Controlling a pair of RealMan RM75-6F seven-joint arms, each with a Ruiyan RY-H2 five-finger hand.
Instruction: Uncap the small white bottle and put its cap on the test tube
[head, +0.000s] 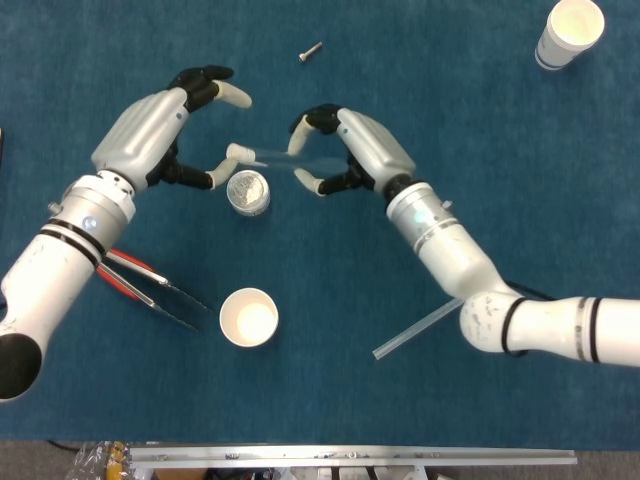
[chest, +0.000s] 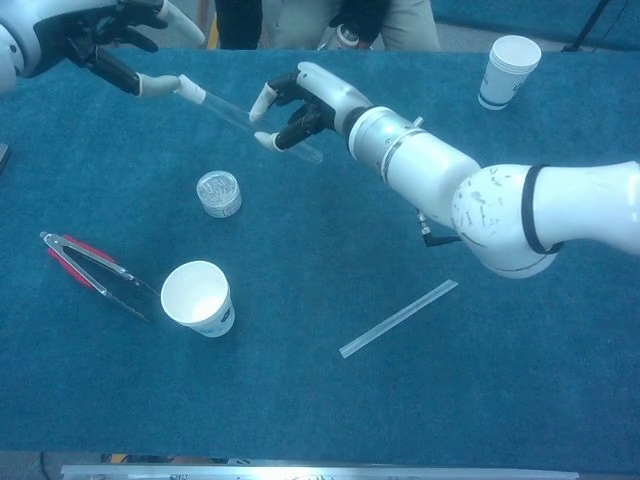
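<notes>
Holding the test tube (head: 283, 157) between thumb and fingers, right hand (head: 345, 152) raised above the far middle part of the table (head: 480, 120), tube lying close to level and pointing toward the left hand (head: 165, 130). White cap (head: 232, 152) seated on the tube's left end, touching a left fingertip (chest: 150, 86) or just beside it; cannot tell whether pinched. Left hand otherwise loosely spread, upper fingers lifted off the tube, nothing else in it. In the chest view same tube (chest: 255, 120) slanting down from the cap (chest: 190, 89) at the left hand (chest: 95, 35) to the right hand (chest: 310, 105), clear of the tabletop.

Directly below the tube, small round bottle (head: 248, 191) standing uncapped on the table, pale contents visible through its open top; seen again at (chest: 219, 193).

Nearer the front edge, empty paper cup (head: 248, 317) upright. Left of it, red-handled tongs (head: 150, 285) lying flat, partly hidden under the left forearm in the head view, fully visible at (chest: 95, 272) in the chest view.

Right of the cup, toward the front, clear rod (chest: 398, 318) lying diagonally, apart from everything. Second paper cup (head: 569, 32) upright in the far-right corner. Small screw (head: 310, 51) near the far edge, well apart from both hands.
</notes>
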